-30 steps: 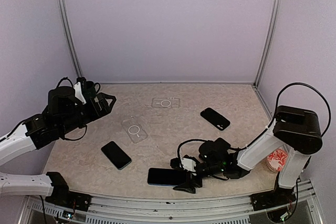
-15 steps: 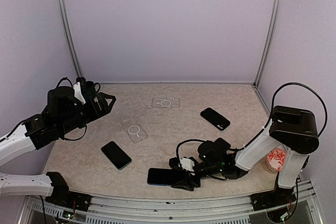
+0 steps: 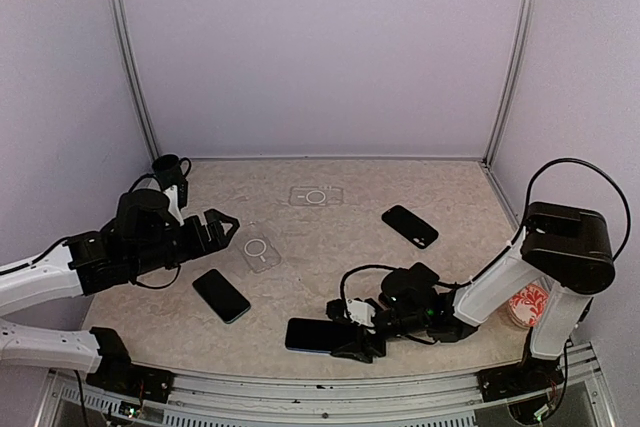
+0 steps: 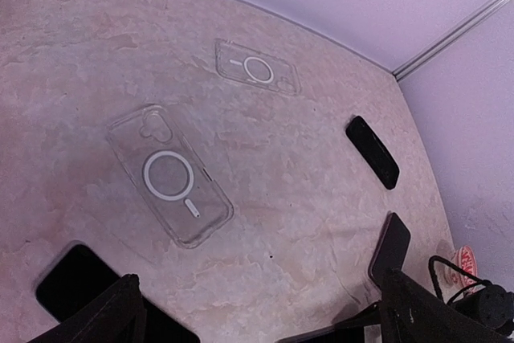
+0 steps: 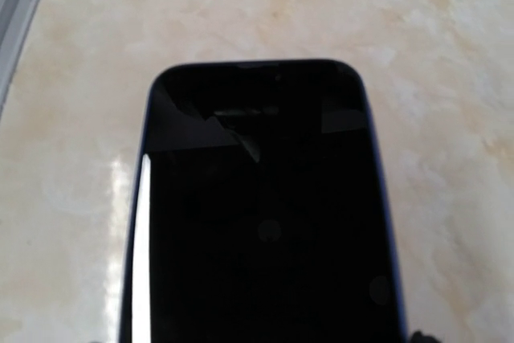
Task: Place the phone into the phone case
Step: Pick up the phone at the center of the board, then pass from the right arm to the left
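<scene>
A black phone (image 3: pixel 312 336) lies flat near the table's front edge and fills the right wrist view (image 5: pixel 257 222). My right gripper (image 3: pixel 346 339) lies low on the table at the phone's right end, its fingers closed in on the phone's long sides. A clear phone case (image 3: pixel 258 247) with a white ring lies left of centre and shows in the left wrist view (image 4: pixel 170 174). My left gripper (image 3: pixel 222 232) hovers open just left of that case, holding nothing. Its fingers (image 4: pixel 88 319) frame the bottom corners of its own view.
A second clear case (image 3: pixel 315 195) lies further back. Two more black phones rest on the table, one at the front left (image 3: pixel 221 295) and one at the right (image 3: pixel 410 226). A black mug (image 3: pixel 168 167) stands at the back left. A red-and-white object (image 3: pixel 527 302) sits by the right arm's base.
My left arm has swung forward and to the right, toward the ringed case. The right gripper has closed in on the front phone, which has shifted slightly to the right.
</scene>
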Tool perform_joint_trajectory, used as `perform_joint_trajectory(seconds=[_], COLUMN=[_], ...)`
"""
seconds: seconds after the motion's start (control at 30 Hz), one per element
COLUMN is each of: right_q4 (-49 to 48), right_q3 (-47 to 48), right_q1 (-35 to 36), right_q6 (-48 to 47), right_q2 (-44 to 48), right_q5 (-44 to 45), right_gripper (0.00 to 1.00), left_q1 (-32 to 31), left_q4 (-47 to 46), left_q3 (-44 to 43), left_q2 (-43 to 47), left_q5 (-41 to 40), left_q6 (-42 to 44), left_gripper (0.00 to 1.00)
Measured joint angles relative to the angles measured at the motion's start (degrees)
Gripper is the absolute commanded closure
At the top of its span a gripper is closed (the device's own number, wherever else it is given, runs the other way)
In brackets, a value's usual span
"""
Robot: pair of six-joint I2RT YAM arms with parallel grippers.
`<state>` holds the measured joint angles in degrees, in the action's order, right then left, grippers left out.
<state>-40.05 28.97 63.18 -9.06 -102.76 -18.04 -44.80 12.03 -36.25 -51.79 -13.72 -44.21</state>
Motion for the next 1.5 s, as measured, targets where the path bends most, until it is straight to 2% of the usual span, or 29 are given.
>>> perform_joint_trajectory(seconds=[0.3, 0.57, 1.0, 1.5], right_q4=[2.7, 2.9, 4.1, 6.5], right_q3=[-1.0, -1.0, -1.4, -1.4], right_q1=[0.0, -0.2, 0.2, 0.9], right_q6=[-0.1, -0.3, -2.1, -3.8], right_q2=[4.3, 9.4, 14.8, 19.3], right_q5=[3.9, 6.8, 13.7, 15.3], right_gripper=[0.38, 0.38, 0.37, 0.37], left_q1=[-2.9, -3.5, -4.7, -4.8], left_q4=[-1.9, -7.4, -14.4, -34.3], left_q3=[3.1, 5.9, 5.7, 6.5], left_q2=[-4.0, -9.7, -20.7, -23.0], left_q5=[1.7, 5.9, 14.3, 30.7], left_q6=[-2.1, -3.1, -3.3, -2.1], left_gripper=[0.01, 0.01, 0.01, 0.07])
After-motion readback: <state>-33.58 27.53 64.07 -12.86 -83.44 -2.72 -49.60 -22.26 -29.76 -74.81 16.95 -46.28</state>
